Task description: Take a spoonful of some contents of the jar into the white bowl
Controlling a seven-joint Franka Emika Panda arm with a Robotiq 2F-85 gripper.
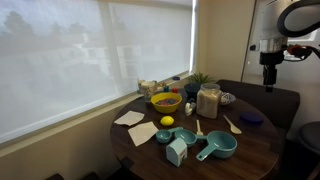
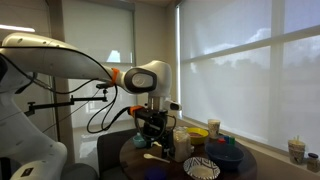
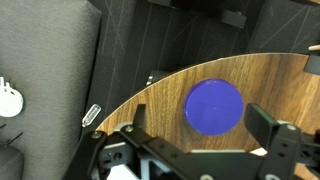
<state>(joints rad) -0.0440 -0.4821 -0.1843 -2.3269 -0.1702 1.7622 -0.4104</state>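
Note:
The jar with pale contents stands near the middle of the round wooden table; it also shows in an exterior view. A pale bowl sits just behind the jar. A wooden spoon lies on the table by the jar. The jar's blue lid lies flat near the table edge. My gripper hangs high above that side of the table. In the wrist view my gripper is open and empty, with the blue lid on the table below, between the fingers.
A yellow bowl, a lemon, teal measuring cups and paper napkins share the table. A striped dish sits at the table's near edge. Dark seating borders the table; a window blind is behind.

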